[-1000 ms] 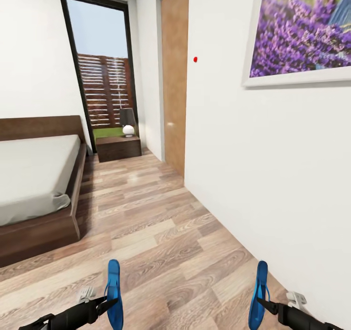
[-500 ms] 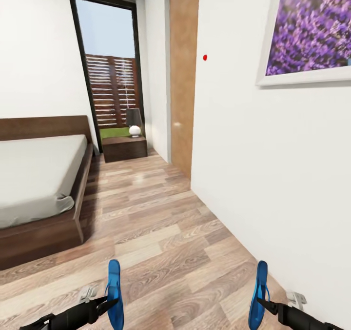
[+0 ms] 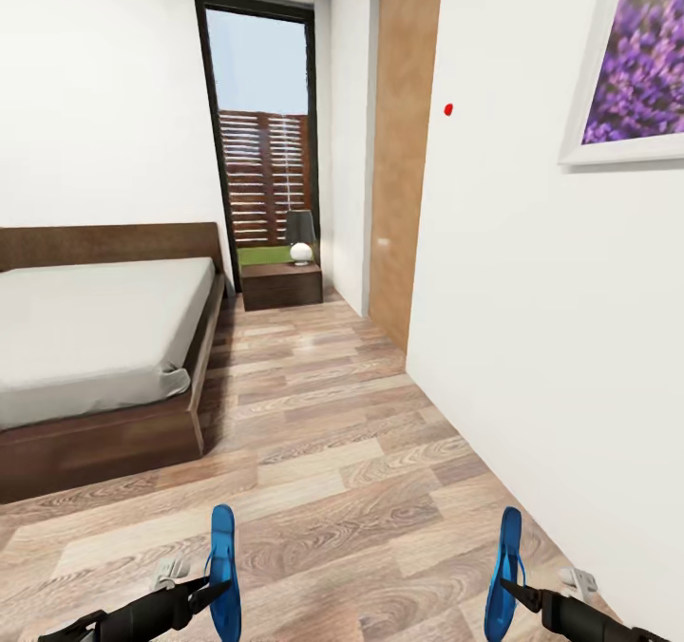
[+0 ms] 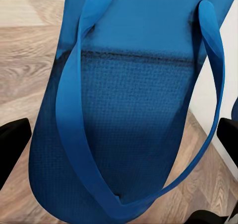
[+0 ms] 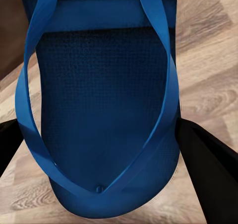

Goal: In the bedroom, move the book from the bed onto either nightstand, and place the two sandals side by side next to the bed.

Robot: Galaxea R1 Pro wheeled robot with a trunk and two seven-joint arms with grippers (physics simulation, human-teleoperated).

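Each of my grippers carries one of the two bright blue sandals above the wood floor, at the bottom of the head view. My left gripper (image 3: 217,590) is shut on one sandal (image 3: 223,571), which stands on edge. The left wrist view looks onto its sole and thong straps (image 4: 134,110) between black fingers (image 4: 10,147). My right gripper (image 3: 508,587) is shut on the other sandal (image 3: 503,574), close up in the right wrist view (image 5: 104,110). The bed (image 3: 95,333) lies ahead at the left. A nightstand (image 3: 282,286) stands beyond it by the window. The book is out of view.
A white wall (image 3: 551,338) with a lavender picture (image 3: 636,72) runs close along my right side. A brown door (image 3: 404,148) is farther along it. A small lamp (image 3: 301,238) stands on the nightstand. Wood floor (image 3: 332,433) stretches between bed and wall.
The whole picture has shifted right, so the camera has turned left: more of the bed shows and less of the picture. Both grippers hold their sandals as before.
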